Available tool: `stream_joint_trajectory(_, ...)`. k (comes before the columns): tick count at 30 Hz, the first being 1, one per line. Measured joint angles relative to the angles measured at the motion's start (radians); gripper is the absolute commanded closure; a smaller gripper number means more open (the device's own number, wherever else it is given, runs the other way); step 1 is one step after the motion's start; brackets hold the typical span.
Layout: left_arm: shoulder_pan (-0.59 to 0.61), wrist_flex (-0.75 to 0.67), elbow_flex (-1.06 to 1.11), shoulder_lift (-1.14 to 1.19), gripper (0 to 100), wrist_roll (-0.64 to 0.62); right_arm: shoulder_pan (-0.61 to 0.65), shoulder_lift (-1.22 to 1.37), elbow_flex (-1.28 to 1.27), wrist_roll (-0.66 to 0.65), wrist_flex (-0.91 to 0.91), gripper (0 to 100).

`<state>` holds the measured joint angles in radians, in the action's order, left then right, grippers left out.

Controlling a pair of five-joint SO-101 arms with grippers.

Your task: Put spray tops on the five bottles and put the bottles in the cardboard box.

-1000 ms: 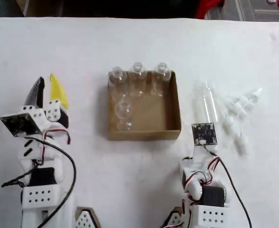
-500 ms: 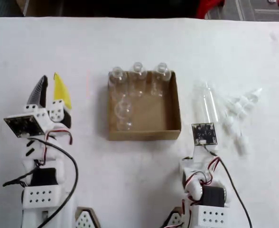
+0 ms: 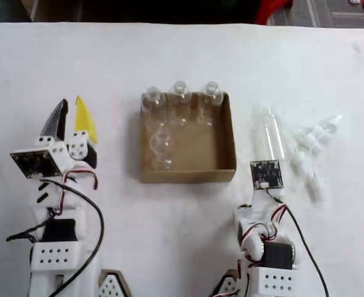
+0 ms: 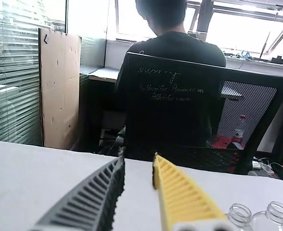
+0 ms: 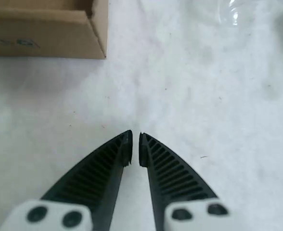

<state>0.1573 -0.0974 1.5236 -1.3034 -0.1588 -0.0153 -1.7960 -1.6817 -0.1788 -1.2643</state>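
Observation:
The cardboard box (image 3: 225, 139) sits mid-table. Three clear bottles (image 3: 180, 94) without tops stand along its far wall, and another clear bottle (image 3: 161, 147) is nearer in its left part. One more bottle (image 3: 270, 133) lies on the table right of the box, with a heap of clear spray tops (image 3: 312, 143) beyond it. My left gripper (image 3: 72, 106) is open and empty, left of the box; its wrist view shows the gripper (image 4: 137, 161) raised, with bottle necks (image 4: 240, 214) low at the side. My right gripper (image 5: 135, 143) is shut on nothing, just over the table near the box corner (image 5: 96, 29).
White cloth covers the table (image 3: 188, 216). A person sits in a chair (image 4: 180, 106) behind the far edge, facing away. The right arm's base and cables (image 3: 265, 247) occupy the near right, the left arm's base (image 3: 52, 247) the near left.
My left gripper has shifted to the right, toward the box, staying open. The right arm, bottles and box have not moved.

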Motion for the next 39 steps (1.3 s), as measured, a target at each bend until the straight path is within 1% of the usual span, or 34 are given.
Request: stream_joint_trajectory(39, 0.000, 0.000, 0.017, -0.006, 91, 0.000, 0.000, 0.000, 0.000, 0.000, 0.000, 98.2)
